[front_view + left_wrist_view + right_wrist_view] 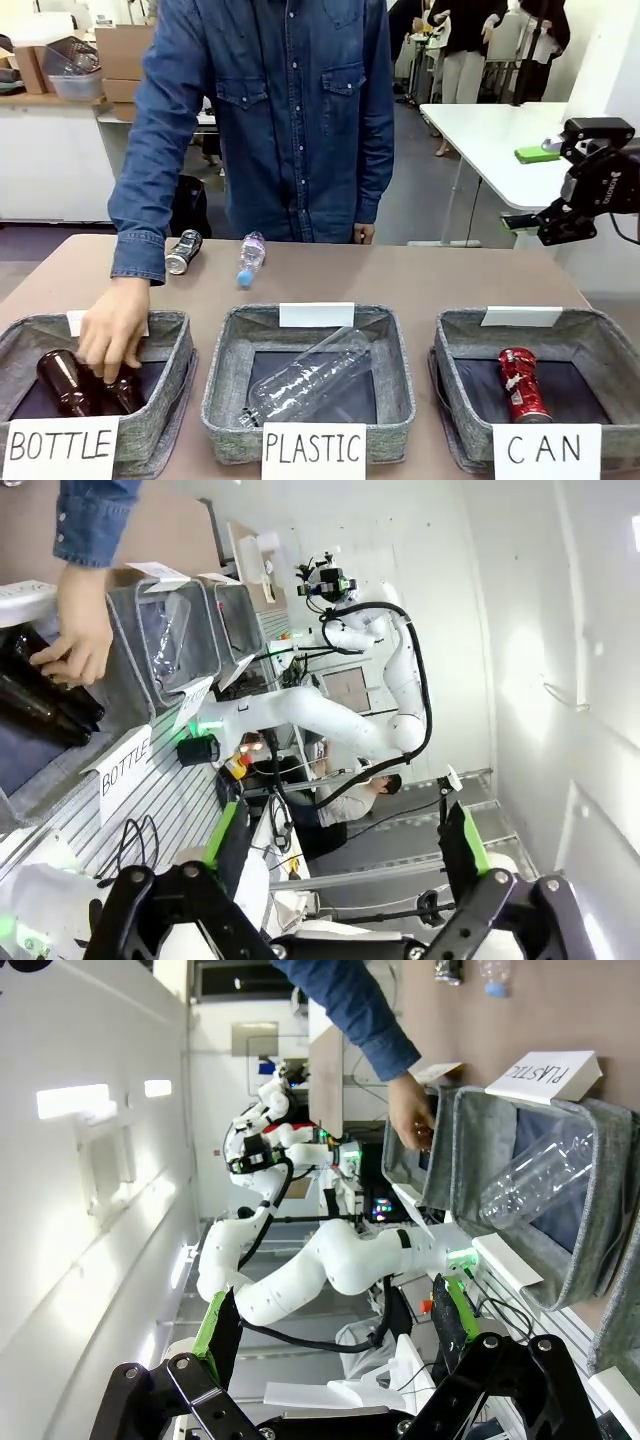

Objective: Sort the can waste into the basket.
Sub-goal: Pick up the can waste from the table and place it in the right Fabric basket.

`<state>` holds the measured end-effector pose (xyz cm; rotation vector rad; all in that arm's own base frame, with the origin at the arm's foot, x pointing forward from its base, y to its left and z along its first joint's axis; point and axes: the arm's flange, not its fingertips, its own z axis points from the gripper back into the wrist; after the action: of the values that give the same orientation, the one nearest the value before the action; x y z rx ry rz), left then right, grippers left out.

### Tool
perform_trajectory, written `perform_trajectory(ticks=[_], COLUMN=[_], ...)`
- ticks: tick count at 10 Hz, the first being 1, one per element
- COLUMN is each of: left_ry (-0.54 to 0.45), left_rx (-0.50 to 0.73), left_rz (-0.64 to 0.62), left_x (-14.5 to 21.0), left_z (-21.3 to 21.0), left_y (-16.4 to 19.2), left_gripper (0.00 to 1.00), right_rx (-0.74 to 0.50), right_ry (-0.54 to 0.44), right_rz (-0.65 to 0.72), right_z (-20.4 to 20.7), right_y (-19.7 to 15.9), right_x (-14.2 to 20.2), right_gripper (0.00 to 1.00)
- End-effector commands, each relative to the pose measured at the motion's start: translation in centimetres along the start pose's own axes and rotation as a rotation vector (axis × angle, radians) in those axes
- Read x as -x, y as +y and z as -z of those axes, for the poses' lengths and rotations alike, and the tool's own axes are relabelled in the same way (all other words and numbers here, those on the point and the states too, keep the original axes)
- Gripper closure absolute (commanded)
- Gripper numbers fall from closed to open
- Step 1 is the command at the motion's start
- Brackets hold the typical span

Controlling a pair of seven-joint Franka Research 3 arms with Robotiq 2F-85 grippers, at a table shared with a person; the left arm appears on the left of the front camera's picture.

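A red, slightly dented can (pixel 522 384) lies inside the grey basket (pixel 603 335) signed "CAN" at the front right. A dark can (pixel 184 251) with silver ends lies on its side on the brown table at the far left, close to the person's sleeve. My right gripper (pixel 532 228) hangs in the air above and behind the CAN basket, apart from both cans. In the right wrist view the right gripper (pixel 335 1320) stands open with nothing in it, and the dark can (pixel 447 970) shows at the top edge. My left gripper (pixel 345 835) is open with nothing between its fingers.
The person's hand (pixel 112 340) reaches into the BOTTLE basket (pixel 170 335) onto brown glass bottles (pixel 68 383). The PLASTIC basket (pixel 225 370) in the middle holds a clear bottle (pixel 305 378). A small plastic bottle (pixel 250 258) lies on the table beside the dark can.
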<state>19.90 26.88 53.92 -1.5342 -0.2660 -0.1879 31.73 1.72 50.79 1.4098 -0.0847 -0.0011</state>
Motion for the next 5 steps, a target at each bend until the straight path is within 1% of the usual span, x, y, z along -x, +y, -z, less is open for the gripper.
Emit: perform_trajectory(ticks=[1, 3, 4, 5], left_ry=[0.059, 0.111, 0.122, 0.158], left_rx=[-0.035, -0.045, -0.072, -0.078], left_rz=[-0.029, -0.030, -0.040, -0.044], left_x=[-2.2, -3.8, -4.7, -6.1], left_z=[0.5, 2.4, 3.6, 5.4], left_y=[-0.5, -0.8, -0.7, -0.5], left_gripper=[0.00, 0.00, 0.00, 0.00], right_rx=[0.002, 0.002, 0.002, 0.002], right_ry=[0.007, 0.007, 0.007, 0.007], right_rz=[0.004, 0.004, 0.004, 0.004], right_z=[-0.1, -0.1, -0.1, -0.1], right_y=[0.3, 0.3, 0.3, 0.3], right_x=[0.1, 0.1, 0.1, 0.1], right_gripper=[0.00, 0.00, 0.00, 0.00])
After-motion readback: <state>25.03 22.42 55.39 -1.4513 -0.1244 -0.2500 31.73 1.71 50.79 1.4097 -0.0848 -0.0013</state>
